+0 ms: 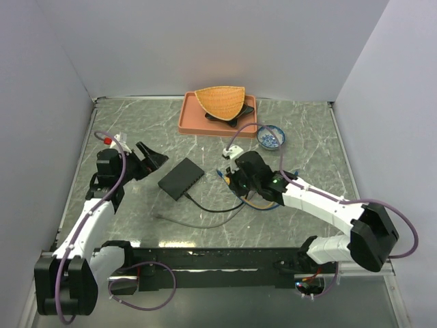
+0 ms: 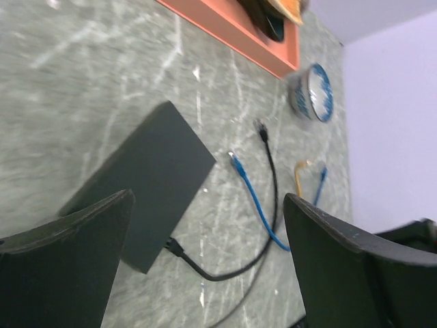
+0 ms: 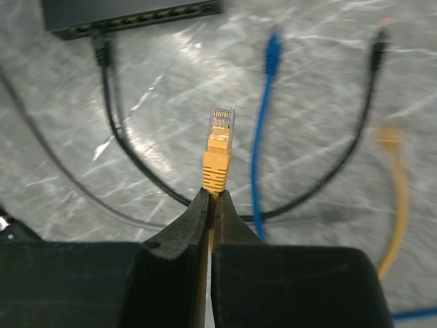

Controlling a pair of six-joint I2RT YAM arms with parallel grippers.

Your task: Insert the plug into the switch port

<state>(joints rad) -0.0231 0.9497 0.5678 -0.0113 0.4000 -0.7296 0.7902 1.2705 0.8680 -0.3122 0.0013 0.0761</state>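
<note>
The switch (image 1: 181, 178) is a flat black box in the middle of the table; its row of sockets shows at the top of the right wrist view (image 3: 130, 15), and it shows in the left wrist view (image 2: 147, 181). A black cable (image 3: 109, 116) is plugged into one socket. My right gripper (image 3: 211, 195) is shut on the yellow cable just behind its plug (image 3: 218, 140), which sticks out ahead, pointing toward the switch, a little above the table. In the top view my right gripper (image 1: 235, 179) is right of the switch. My left gripper (image 1: 151, 158) is open and empty, left of the switch.
A loose blue plug (image 3: 272, 51) and a black plug (image 3: 379, 44) lie on the table beside the yellow cable's slack (image 3: 396, 198). An orange tray (image 1: 194, 117) with a wicker basket (image 1: 220, 99) stands at the back. A small blue-patterned bowl (image 1: 271, 137) sits right of it.
</note>
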